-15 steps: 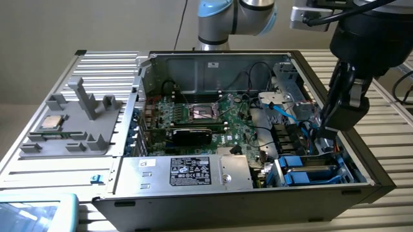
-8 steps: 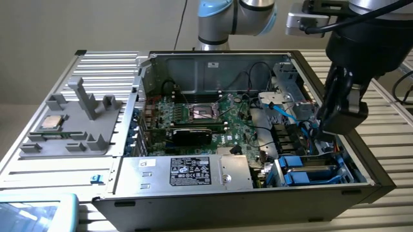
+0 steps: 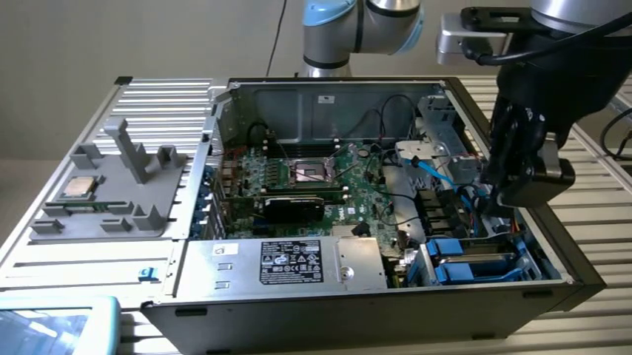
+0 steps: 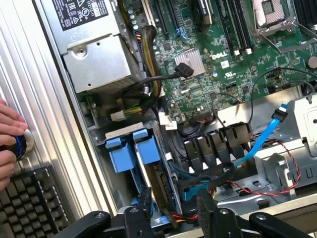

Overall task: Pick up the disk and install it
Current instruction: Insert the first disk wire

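An open computer case (image 3: 578, 270) sits on a table (image 3: 604, 238) made of metal strips. The robot's arm (image 3: 341, 22) comes in from above. Its black hand (image 3: 505, 211) hangs over the side of the case that is on the exterior view's right.

In the wrist view, the hand (image 4: 176, 210) has its two fingers (image 4: 143, 206) spread apart. The disk (image 4: 149, 151) is inside the case. It stands on its edge in a slot, with its bright blue frame at the end. The disk is beyond the tips of the two fingers. I can see red wires between the disk and one finger. Neither finger touches the disk. A second blue frame (image 4: 121, 156) sits just beside the disk in the next slot. In the exterior view the blue frames (image 3: 464, 270) are in the near corner of the case, below the hand.

A green board (image 3: 371, 194) fills the middle of the case. A silver box (image 3: 296, 262) with a black label sits near the front. A thin blue cable (image 4: 262, 136) bends over the metal parts.

Beside the case, on the exterior view's left, is a grey tray (image 3: 114, 196) with a small square chip (image 3: 79, 188) on it.

A person's fingers (image 4: 9, 130) touch a round knob (image 4: 24, 143) on the table
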`<state>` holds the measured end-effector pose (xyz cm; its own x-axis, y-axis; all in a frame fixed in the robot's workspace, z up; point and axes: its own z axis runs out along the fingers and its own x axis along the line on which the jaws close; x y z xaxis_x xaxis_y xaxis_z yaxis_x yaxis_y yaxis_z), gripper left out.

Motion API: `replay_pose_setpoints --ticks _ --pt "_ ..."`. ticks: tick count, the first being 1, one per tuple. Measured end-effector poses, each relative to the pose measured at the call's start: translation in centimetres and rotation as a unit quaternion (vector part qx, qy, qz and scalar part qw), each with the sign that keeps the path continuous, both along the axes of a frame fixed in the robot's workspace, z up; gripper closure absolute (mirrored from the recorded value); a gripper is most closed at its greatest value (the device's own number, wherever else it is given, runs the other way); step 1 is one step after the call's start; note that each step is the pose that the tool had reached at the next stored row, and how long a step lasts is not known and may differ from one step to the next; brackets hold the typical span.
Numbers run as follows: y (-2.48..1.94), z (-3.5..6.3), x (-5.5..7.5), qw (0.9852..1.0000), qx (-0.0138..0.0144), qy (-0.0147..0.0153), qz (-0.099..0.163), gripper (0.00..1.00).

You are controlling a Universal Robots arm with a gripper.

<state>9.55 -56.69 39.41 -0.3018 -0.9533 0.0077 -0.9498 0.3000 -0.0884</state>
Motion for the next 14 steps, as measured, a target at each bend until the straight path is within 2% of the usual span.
replay_pose_setpoints --ticks 5,9,11,14 --pt "0.00 -0.02 0.0 0.9990 0.0001 0.0003 0.045 0.50" --pt "-0.07 -0.03 0.0 0.9984 0.0005 0.0037 0.056 0.50" --pt "-0.37 -0.02 0.0 0.9984 0.0012 0.0055 0.056 0.50" --pt "-1.19 -0.03 0.0 0.9984 0.0030 0.0065 0.057 0.50"
